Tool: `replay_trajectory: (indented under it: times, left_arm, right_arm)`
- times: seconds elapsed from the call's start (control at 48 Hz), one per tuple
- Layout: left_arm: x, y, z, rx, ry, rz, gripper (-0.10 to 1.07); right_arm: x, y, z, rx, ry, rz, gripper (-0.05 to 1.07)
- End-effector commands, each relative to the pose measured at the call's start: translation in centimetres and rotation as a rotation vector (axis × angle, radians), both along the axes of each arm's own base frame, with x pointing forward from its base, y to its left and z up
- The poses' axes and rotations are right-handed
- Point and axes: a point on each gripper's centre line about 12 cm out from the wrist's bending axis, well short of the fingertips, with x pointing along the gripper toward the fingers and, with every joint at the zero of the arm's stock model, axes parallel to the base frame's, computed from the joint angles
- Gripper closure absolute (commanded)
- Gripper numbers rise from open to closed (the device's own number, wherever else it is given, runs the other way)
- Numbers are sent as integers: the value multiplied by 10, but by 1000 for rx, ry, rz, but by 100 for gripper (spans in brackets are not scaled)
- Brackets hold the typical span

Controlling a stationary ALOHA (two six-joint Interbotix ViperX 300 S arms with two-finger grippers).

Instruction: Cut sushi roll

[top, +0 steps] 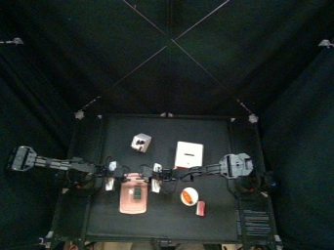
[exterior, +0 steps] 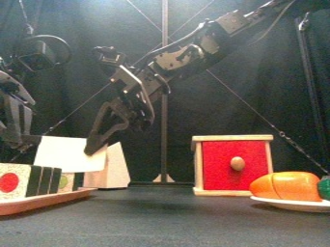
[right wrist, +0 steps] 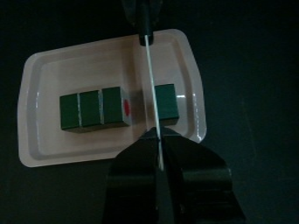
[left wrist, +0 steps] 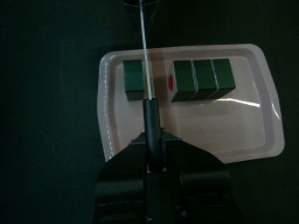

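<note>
Both our grippers, left (left wrist: 149,157) and right (right wrist: 152,144), squeeze the knife (left wrist: 145,61) above the pink tray (left wrist: 251,131). The sushi roll (left wrist: 201,75) lies crosswise right below the blade, one piece (left wrist: 136,79) already split off.

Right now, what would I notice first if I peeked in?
Probably the pink tray with the dark green sushi roll, one piece already split off with a gap between. A thin knife held in the right claw points across that gap. In the front view, a red box stands right of middle.
</note>
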Motion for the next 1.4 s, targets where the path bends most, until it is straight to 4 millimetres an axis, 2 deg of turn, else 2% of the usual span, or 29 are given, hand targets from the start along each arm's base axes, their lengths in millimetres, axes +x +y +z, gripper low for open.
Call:
replay_trajectory:
  times: [0.0,0.25,0.562,1.375]
  left_arm:
    - [16,-5,23,-14,-73,-14,60]
    - [18,-29,33,-57,-69,-103,60]
    - [13,-38,30,-113,-40,-107,60]
    - [4,-38,14,-137,8,-90,60]
  right_arm:
    - [2,-3,47,-6,-107,-4,78]
    - [-1,12,51,-3,-114,24,78]
    - [-1,24,51,-2,-112,47,78]
    - [0,26,40,3,-92,49,78]
